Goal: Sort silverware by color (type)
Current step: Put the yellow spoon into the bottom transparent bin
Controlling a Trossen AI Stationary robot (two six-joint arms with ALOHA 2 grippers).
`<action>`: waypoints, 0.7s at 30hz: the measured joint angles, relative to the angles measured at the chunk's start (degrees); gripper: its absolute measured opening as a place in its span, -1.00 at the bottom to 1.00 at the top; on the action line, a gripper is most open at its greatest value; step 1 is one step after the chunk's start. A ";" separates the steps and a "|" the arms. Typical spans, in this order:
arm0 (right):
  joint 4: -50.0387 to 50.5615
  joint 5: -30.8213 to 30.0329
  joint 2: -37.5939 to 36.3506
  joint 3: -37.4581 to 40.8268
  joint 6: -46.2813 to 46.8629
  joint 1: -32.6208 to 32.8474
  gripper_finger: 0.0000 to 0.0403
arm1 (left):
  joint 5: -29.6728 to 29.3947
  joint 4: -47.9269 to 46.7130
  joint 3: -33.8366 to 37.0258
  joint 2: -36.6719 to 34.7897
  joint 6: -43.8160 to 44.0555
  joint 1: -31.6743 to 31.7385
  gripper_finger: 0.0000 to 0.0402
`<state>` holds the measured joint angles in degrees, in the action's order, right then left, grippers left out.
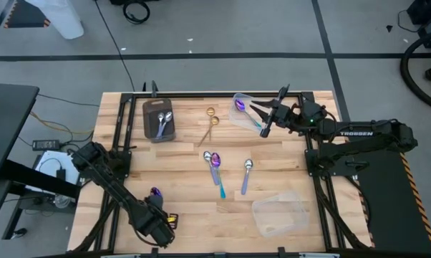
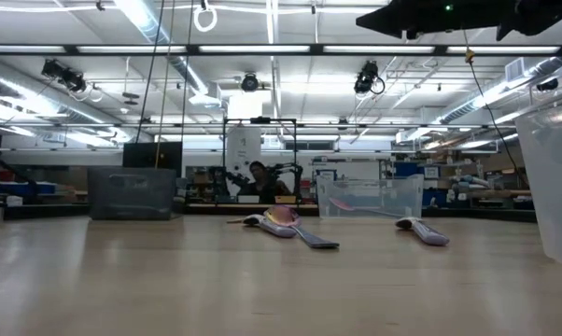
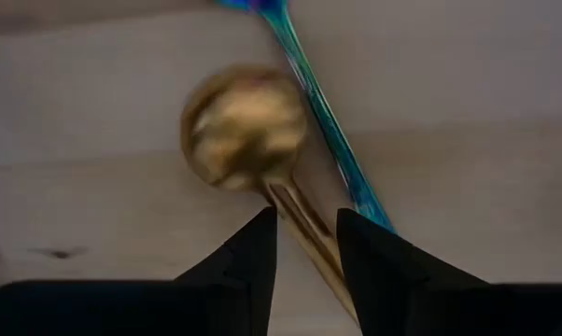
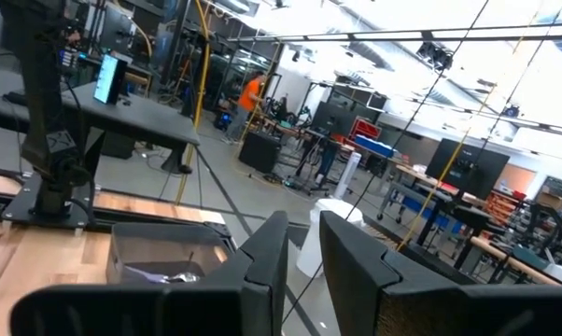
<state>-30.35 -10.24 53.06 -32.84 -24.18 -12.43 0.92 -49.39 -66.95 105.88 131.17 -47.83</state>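
In the left wrist view a gold spoon point(image 3: 248, 126) lies beside the teal handle point(image 3: 332, 140) of a purple-bowled spoon point(image 1: 155, 192), at the table's near left. My left gripper point(image 3: 306, 229) points down over them, open, one finger on each side of the gold spoon's handle point(image 3: 295, 210); I cannot tell whether a finger touches it. My right gripper point(image 4: 304, 229) hangs high over the far right, pointing about level, a little open with nothing between its fingers. Two more gold spoons point(image 1: 210, 123) and several silver and purple spoons point(image 1: 215, 166) lie flat mid-table.
A dark grey tray point(image 1: 149, 122) with silver spoons stands at the far left. Below my right gripper a clear container point(image 1: 245, 118) holds a purple spoon. A second clear container point(image 1: 280, 215) stands near right. Dark frame rails run along the left and right edges.
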 joint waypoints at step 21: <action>-0.91 -0.04 0.02 0.00 -1.82 1.92 -0.62 | 2.68 7.28 5.28 -0.89 -0.41 0.78 -0.41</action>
<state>-31.26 -10.28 53.08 -32.84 -26.01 -10.51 3.60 -42.11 -61.67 104.99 130.76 -47.06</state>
